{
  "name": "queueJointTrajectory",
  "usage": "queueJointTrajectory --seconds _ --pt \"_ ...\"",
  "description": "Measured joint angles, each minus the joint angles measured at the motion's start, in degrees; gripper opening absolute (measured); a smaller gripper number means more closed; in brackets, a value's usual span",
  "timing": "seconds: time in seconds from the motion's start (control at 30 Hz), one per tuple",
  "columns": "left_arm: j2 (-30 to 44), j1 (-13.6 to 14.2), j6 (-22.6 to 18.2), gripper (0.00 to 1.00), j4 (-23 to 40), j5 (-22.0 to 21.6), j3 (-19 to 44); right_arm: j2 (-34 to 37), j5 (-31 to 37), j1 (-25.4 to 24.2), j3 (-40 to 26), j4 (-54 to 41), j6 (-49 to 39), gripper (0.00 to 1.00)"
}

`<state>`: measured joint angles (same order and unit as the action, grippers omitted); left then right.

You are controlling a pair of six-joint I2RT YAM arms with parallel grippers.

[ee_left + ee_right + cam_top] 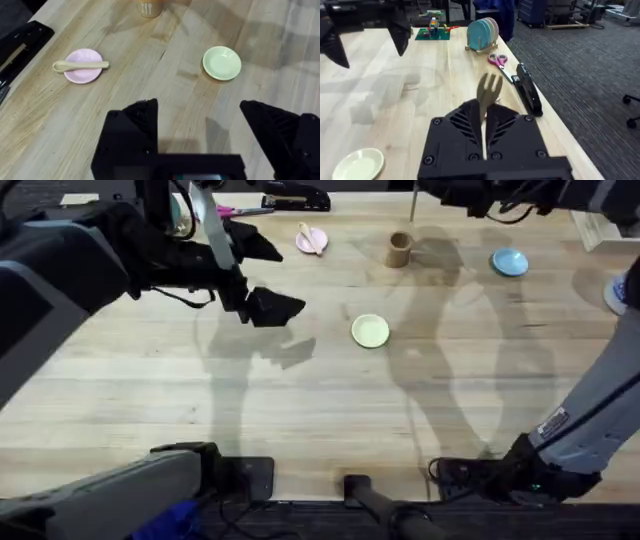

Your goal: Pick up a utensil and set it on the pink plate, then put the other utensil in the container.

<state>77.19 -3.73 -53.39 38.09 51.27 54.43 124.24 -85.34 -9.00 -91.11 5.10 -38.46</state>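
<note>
already the wooden spoon (pixel 80 65) lies across the pink plate (pixel 82 75); left gripper (pixel 200 135) gapes empty, right gripper (pixel 484 125) clamps the wooden fork (pixel 489 92).

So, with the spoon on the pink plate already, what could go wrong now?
1. The right fingers pinch the small wooden fork by its thin handle; it might slip or tilt before release.
2. The tan wooden cylindrical cup is narrow, so the fork could miss it or tip it.
</note>
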Motion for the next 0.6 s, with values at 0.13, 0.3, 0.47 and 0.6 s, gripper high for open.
queueJointTrajectory --seconds 0.13,0.3,0.47,0.6 --pt "0.00 0.00 -0.04 0.995 0.00 0.00 0.00 2.24 0.00 0.29 0.00 2.67 -0.22 0.033" --pt "0.00 0.00 -0.04 0.995 0.00 0.00 0.00 4.83 0.00 0.59 0.00 3.90 -0.37 0.033" --pt "0.00 0.00 -0.04 0.995 0.00 0.00 0.00 7.23 0.00 0.68 0.00 5.30 -0.39 0.034" --pt "0.00 0.00 -0.04 0.995 0.00 -0.01 0.00 9.09 0.00 0.68 0.00 6.33 -0.38 0.033"
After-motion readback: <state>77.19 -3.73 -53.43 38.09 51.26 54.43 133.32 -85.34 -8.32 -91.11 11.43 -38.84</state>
